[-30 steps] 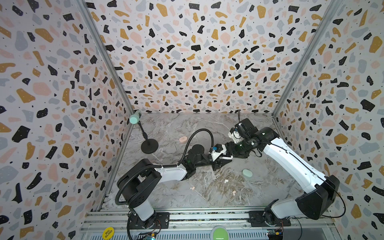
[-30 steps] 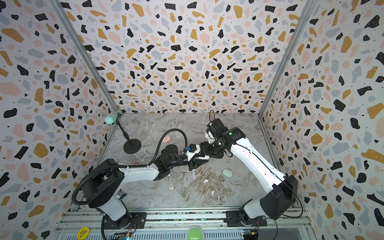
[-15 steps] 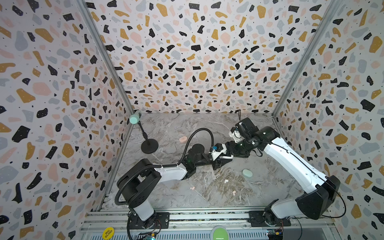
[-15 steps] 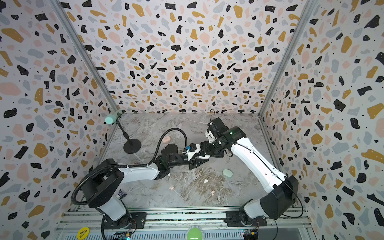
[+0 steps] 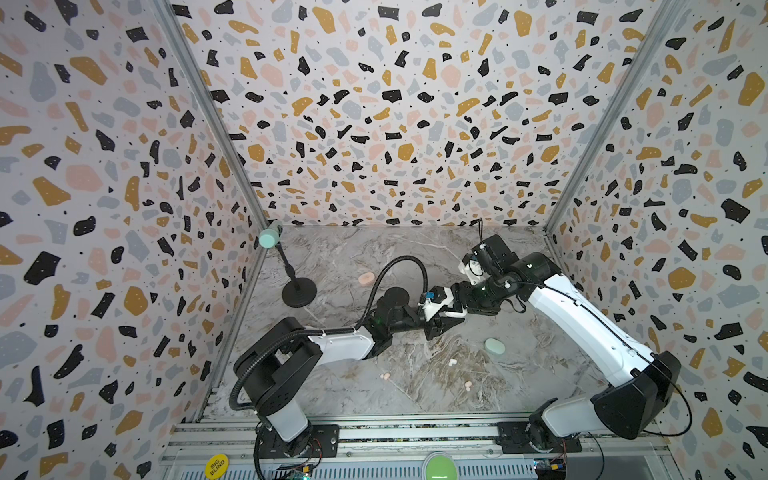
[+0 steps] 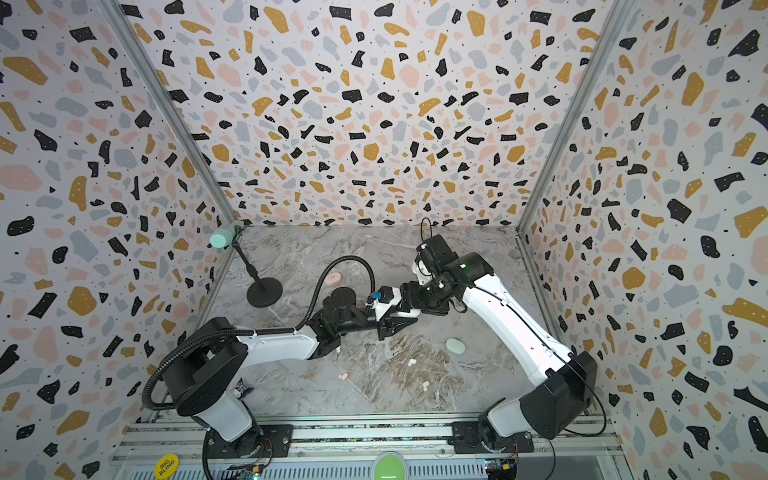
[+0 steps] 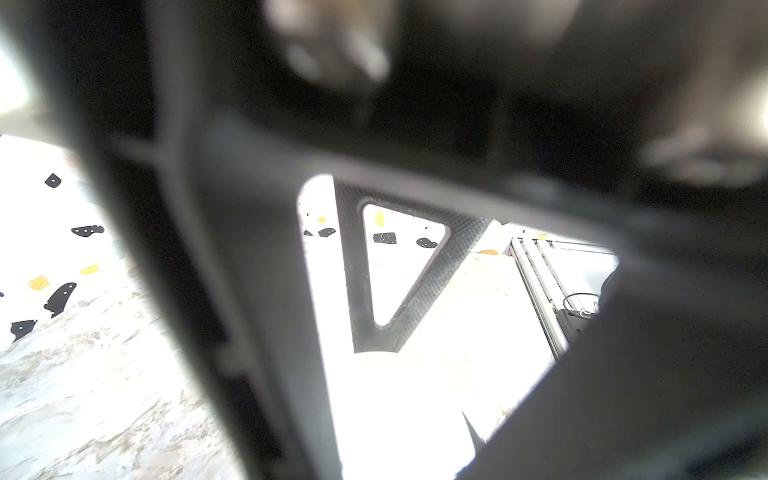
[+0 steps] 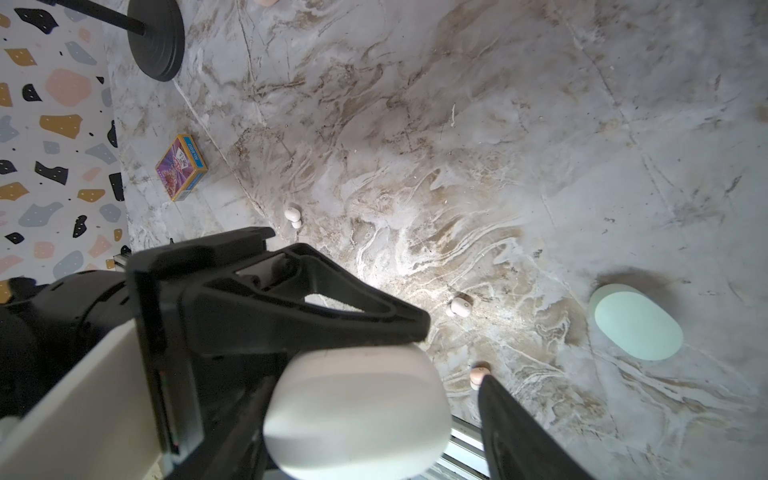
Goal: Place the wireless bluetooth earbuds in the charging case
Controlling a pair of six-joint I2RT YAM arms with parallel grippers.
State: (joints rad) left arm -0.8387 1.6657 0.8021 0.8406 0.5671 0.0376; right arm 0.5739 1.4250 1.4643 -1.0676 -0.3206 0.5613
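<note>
Over the middle of the grey marbled tabletop (image 8: 498, 124), the left gripper (image 8: 365, 365) is clamping a white oval plastic charging case (image 8: 361, 411), likely steadying it for the right gripper (image 5: 456, 308), jaws open and empty.

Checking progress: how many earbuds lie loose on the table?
4: white earbud by the left arm; second white earbud near the green case; left pink earbud and right pink earbud nearer the front. Others may be hidden.

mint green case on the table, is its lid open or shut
Shut: the mint green case lies flat as one smooth oval, with no lid raised and no sockets showing.
</note>
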